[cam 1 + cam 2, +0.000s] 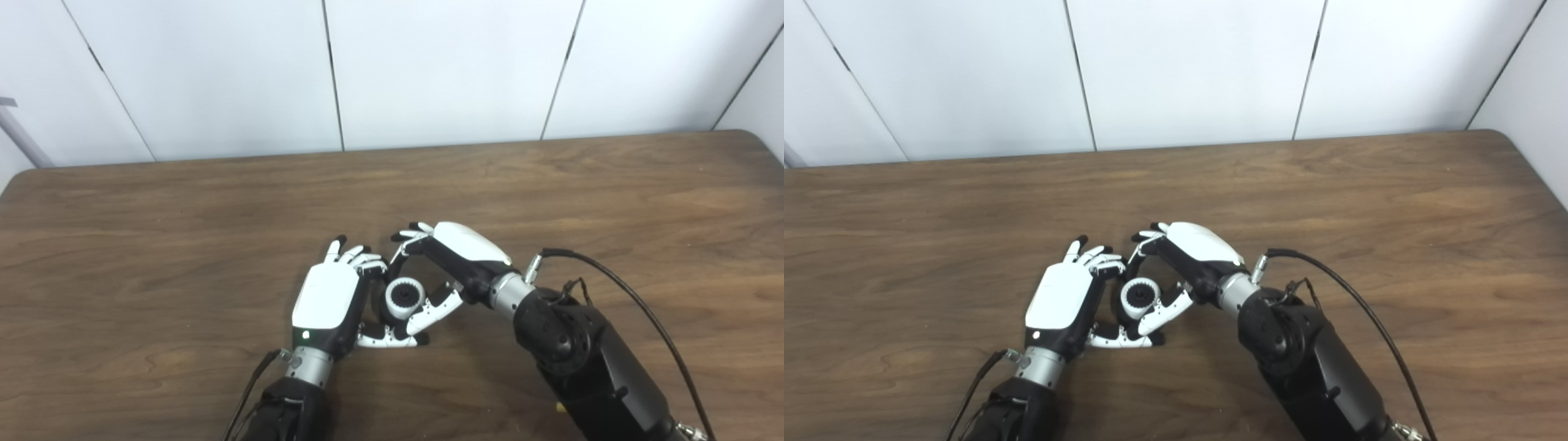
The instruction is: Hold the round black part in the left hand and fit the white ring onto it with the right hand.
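Hands are bunched up together near the front middle of the table (551, 184), and everything that matters sits between them. Round black part (404, 296) shows as a dark toothed centre with the white ring (398, 306) wrapped around it, so the ring looks already on or close to seated, though I can't tell how deep it sits. Left hand (327, 300) is just left of the part with its thumb curled under it and fingers bent toward it, seemingly cradling the part; whether it's really clamping is hard to say. Right hand (456, 257) arches over from the part's right, fingertips above it and thumb touching the ring's lower right edge, still open, not yet pinching the ring. My guess is both pieces are light, stiff plastic, smooth enough to slip, so take the ring by its outer rim and press evenly so it doesn't cock sideways. Nothing else lies near the part; the only crowding is the two sets of fingers themselves. A black cable (643, 306) loops off the right wrist, well right of the part and not in the way.
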